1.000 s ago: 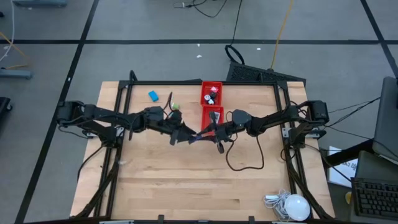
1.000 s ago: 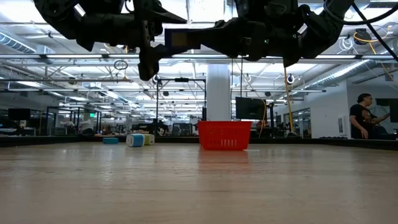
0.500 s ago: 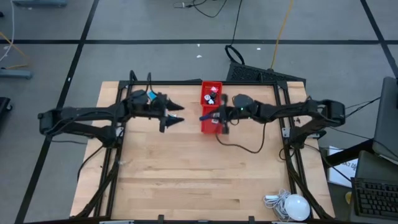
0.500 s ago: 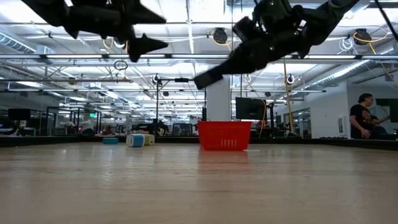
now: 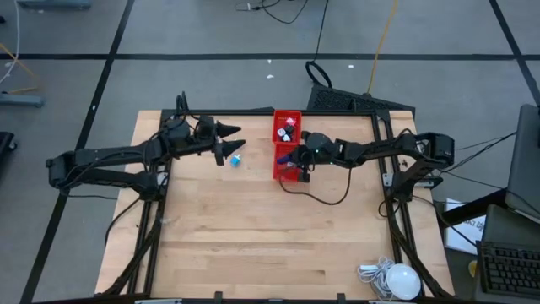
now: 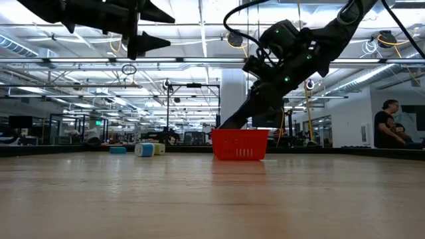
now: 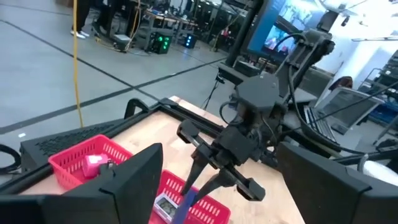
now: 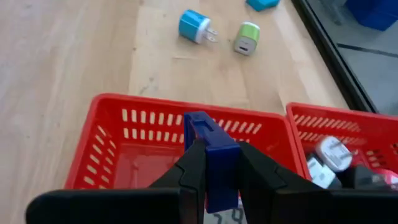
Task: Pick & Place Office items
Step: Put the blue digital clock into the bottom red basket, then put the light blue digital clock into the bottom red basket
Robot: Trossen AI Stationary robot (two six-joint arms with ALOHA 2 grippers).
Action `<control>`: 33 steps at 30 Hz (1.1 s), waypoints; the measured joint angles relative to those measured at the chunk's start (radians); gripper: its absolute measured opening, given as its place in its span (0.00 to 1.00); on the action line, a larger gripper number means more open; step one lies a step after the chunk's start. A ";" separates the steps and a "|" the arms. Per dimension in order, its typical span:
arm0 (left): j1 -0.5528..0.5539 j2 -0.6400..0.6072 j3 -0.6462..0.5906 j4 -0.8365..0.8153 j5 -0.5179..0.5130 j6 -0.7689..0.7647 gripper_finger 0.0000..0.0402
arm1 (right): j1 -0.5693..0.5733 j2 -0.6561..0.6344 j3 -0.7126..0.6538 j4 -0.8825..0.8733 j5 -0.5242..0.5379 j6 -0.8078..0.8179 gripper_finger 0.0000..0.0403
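My right gripper (image 8: 211, 163) is shut on a dark blue piece (image 8: 208, 140) over the near compartment of the red tray (image 5: 274, 127), fingers slanting down to its rim in the low view (image 6: 222, 123). The far compartment holds white, black and red pieces (image 8: 329, 155). A blue plug piece (image 8: 193, 26), a green one (image 8: 247, 37) and a light blue one (image 8: 261, 4) lie on the table left of the tray. My left gripper (image 5: 239, 138) is open, high above those loose pieces (image 6: 167, 32). My right gripper pinches the dark blue piece between its two fingers, on its flat sides (image 8: 219, 163). The fingers come slanting down from the table's right. The piece sticks out past the fingertips (image 7: 185, 202) into the near compartment; whether it touches the tray floor cannot be told.
A black cable (image 5: 325, 198) trails from the right arm across the table. A white round lamp-like thing (image 5: 401, 279) sits at the near right corner. Bare wood lies near of both arms. A person (image 6: 386, 126) sits in the room beyond the table.
Both grippers stood together at the table's middle a second ago. The right gripper has carried the dark blue piece toward the far edge and tipped down into the tray's near compartment. The left gripper has drawn back to the far left, above the loose pieces.
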 joint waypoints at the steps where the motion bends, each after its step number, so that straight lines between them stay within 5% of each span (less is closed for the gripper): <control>1: 0.000 0.000 0.000 0.001 0.000 -0.007 0.78 | 0.004 0.000 0.000 -0.003 0.001 0.003 0.13; 22: 0.000 0.001 0.000 0.023 0.000 0.003 0.80 | 0.054 -0.004 0.000 0.033 0.003 0.006 0.37; 28: 0.001 0.001 0.000 -0.018 -0.009 0.005 0.77 | 0.054 -0.094 0.000 0.005 0.000 0.074 0.36; 33: 0.002 0.001 0.000 -0.107 -0.125 0.021 0.73 | 0.054 -0.208 0.000 -0.014 0.000 0.112 0.36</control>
